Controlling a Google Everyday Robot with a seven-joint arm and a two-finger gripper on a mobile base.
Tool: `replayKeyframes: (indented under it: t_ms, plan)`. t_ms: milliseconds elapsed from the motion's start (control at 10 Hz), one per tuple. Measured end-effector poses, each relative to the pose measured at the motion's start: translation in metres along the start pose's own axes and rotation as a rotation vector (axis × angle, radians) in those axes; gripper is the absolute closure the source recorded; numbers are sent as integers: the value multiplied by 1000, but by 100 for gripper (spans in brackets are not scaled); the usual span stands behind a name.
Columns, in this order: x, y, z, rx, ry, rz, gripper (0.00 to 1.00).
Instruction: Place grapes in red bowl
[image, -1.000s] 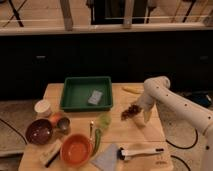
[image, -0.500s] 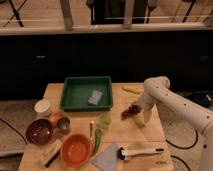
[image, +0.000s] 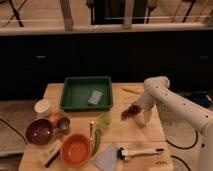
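Observation:
The grapes (image: 130, 111), a small dark reddish-purple bunch, are at the right side of the wooden table (image: 135, 135). My gripper (image: 139, 111) hangs from the white arm (image: 170, 100) that comes in from the right, and it is right at the grapes, touching or nearly touching them. The red bowl (image: 76, 149), orange-red and empty, stands at the table's front left, well away from the gripper. A darker maroon bowl (image: 40, 131) stands left of it.
A green tray (image: 75, 95) with a grey sponge (image: 95, 97) is at the back. A yellow banana-like piece (image: 132, 90), a small green cup (image: 104, 120), a white cup (image: 43, 106), a metal cup (image: 63, 124), a white brush (image: 140, 151) and a blue cloth (image: 106, 159) lie around.

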Motion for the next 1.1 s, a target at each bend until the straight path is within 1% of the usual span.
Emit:
replayKeyframes:
  t_ms: [1100]
  plan:
    - [2,1,3,-18,-6,6,20]
